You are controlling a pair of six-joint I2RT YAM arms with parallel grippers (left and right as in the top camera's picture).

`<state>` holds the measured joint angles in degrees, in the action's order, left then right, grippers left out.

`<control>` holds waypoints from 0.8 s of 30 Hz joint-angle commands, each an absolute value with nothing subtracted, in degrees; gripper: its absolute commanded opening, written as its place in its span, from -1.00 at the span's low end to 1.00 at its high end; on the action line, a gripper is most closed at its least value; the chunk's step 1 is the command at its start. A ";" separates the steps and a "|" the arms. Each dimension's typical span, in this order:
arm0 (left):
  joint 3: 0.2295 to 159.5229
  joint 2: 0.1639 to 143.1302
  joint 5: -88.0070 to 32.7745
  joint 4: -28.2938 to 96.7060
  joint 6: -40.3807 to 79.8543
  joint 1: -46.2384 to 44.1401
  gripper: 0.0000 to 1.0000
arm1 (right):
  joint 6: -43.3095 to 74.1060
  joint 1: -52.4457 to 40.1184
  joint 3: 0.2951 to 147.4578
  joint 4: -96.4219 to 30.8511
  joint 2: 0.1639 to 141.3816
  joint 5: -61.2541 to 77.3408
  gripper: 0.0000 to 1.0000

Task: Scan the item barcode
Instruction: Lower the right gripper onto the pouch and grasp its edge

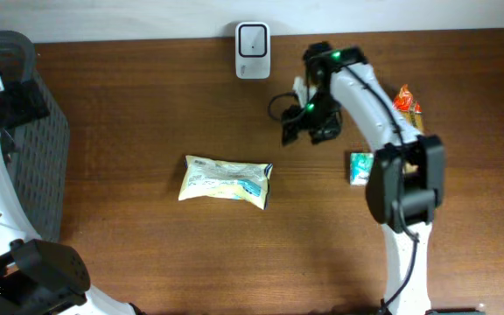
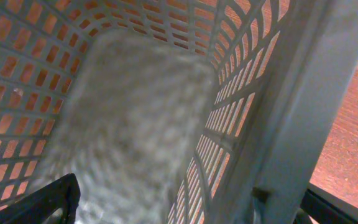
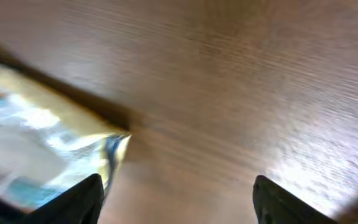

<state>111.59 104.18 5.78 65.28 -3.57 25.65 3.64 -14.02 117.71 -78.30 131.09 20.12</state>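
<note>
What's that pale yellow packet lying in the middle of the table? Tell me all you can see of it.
The packet is a soft, pillow-shaped pouch, apparently glossy plastic film, pale yellow and white with blue print. Its print is too small to read. It lies flat, lengthwise left to right, on the wooden table. Nothing else touches it.

Open tabletop (image 1: pixel 147 105) around pouch (image 1: pixel 226 180), basket (image 1: pixel 46 157) at left
</note>
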 commanded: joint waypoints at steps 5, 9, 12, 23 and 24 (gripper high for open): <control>111.42 104.25 5.34 65.19 -3.25 26.04 0.98 | 21.34 -19.16 112.79 -80.14 115.55 20.58 0.97; 111.42 104.25 5.34 65.21 -3.25 26.06 0.99 | 38.81 -25.93 96.05 -66.19 115.55 22.52 0.97; 111.42 104.25 5.34 65.19 -3.25 26.06 0.98 | 38.89 -28.99 87.57 -56.42 115.55 30.11 0.97; 111.42 104.25 5.34 65.19 -3.25 26.06 0.98 | 38.33 -32.29 75.16 -35.00 115.59 30.65 0.97; 111.42 104.25 5.34 65.21 -3.27 26.04 0.98 | 37.08 -32.27 75.16 -34.87 115.59 30.09 0.98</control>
<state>111.59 104.18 5.78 65.28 -3.57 25.65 38.83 -31.90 76.03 -35.51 116.20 32.45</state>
